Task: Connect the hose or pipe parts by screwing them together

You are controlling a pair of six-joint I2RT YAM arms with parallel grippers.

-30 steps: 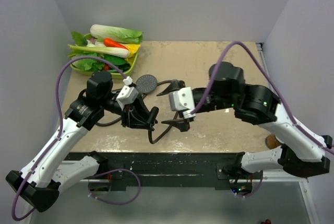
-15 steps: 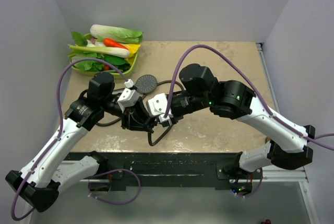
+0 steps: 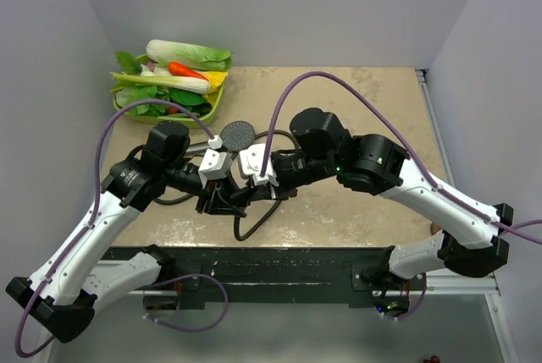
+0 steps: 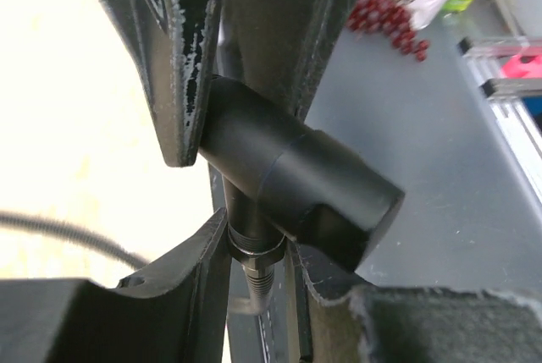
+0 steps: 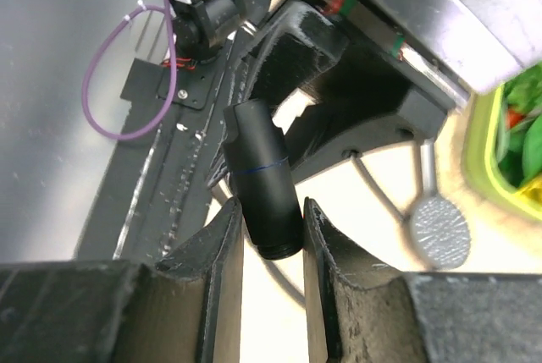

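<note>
Both arms bend inward, elbows out, forearms converging at near centre. Left hand [image 3: 218, 202] and right hand [image 3: 252, 192] meet fingertip to fingertip. Left fingers [image 4: 195, 270] are pinched narrow in a grip. Right fingers [image 5: 222, 253] are clamped close, also gripping.

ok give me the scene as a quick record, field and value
left gripper: shut on hose end nut
right gripper: closed on black cylindrical fitting, next to that nut
joint: hidden, cannot tell if threaded
shower head: lying on table, not gripped
hose: loops on table near front edge
green vegetable basket: far left corner
</note>
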